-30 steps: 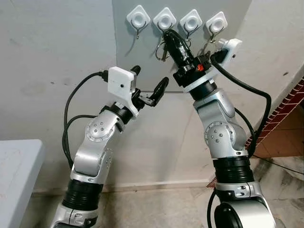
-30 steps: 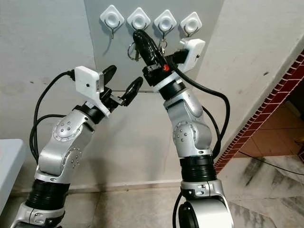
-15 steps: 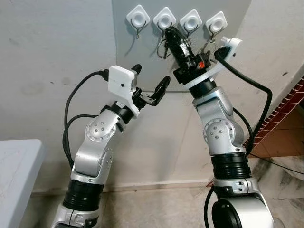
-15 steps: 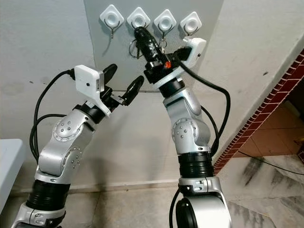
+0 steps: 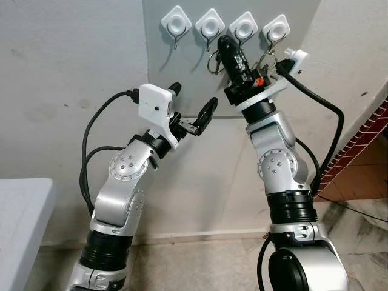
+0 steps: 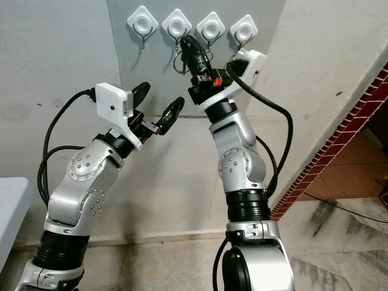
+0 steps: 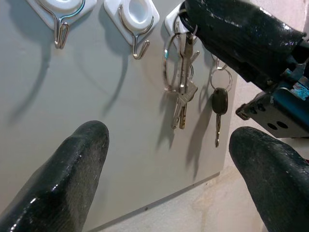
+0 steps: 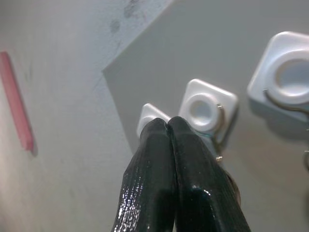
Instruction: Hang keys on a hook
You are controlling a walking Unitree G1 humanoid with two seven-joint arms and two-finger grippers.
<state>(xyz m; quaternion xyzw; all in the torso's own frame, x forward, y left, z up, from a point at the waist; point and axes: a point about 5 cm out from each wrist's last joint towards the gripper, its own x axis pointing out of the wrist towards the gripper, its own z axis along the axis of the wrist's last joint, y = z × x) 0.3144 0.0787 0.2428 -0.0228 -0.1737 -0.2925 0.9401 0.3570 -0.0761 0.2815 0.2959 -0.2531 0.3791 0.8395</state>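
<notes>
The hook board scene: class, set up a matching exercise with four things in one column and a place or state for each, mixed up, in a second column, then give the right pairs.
Column one:
1. right gripper
2. left gripper
3. black-headed key
4. leftmost hook

Column two:
A. bare, nothing hanging from it
B. fingers pressed together, up at the third hook with the bunch of keys
C. fingers spread apart, in front of the board's lower part, holding nothing
D. hangs on a small ring beside the bunch

Pairs: 1-B, 2-C, 3-D, 4-A
</notes>
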